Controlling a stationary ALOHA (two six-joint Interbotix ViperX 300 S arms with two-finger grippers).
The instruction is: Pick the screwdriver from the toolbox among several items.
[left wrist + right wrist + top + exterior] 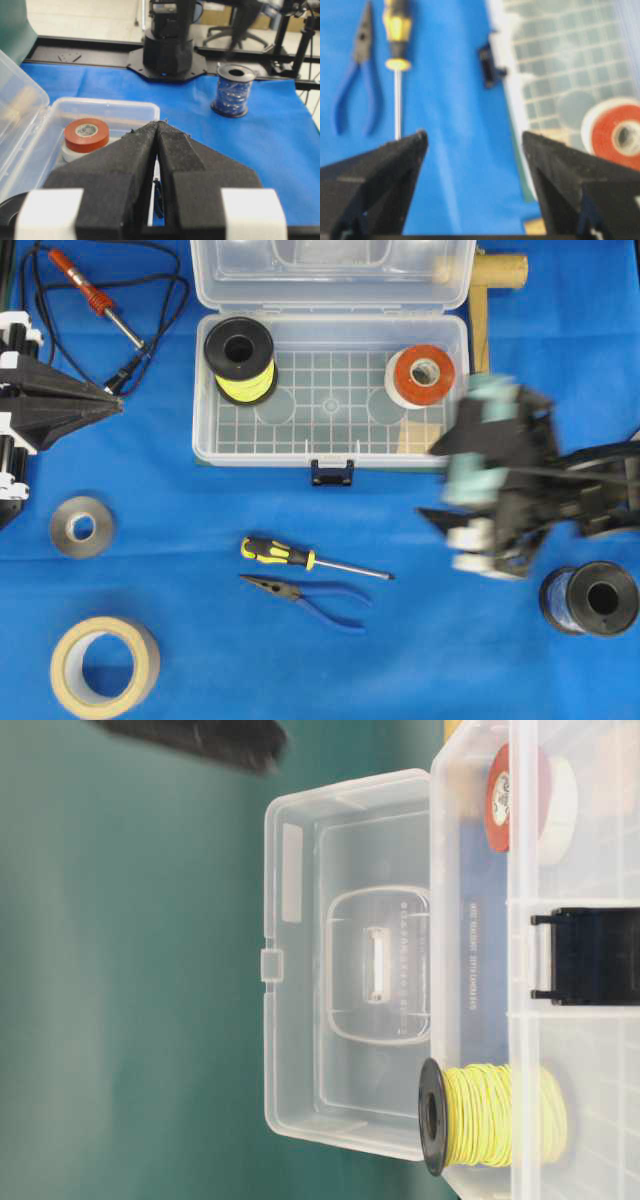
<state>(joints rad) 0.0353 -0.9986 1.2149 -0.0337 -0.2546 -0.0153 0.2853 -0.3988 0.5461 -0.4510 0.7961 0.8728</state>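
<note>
1. Screwdriver (300, 558) lies on the blue worktop (180, 500), outside the toolbox (330, 390), with the pliers (310, 595) just beside it.
2. Right hand (490, 510) spread wide, empty; left hand (100, 400) pinched closed, empty.
3. Risk: a re-grasp could snag the pliers.
4. Toolbox front rim near the right hand; open worktop around the screwdriver.

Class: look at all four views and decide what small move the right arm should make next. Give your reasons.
Probably pull back and stay clear. The screwdriver already lies on the blue cloth outside the toolbox, beside the pliers. The right gripper is open and holds nothing, so the pick looks done. The left gripper is shut and idle.
</note>
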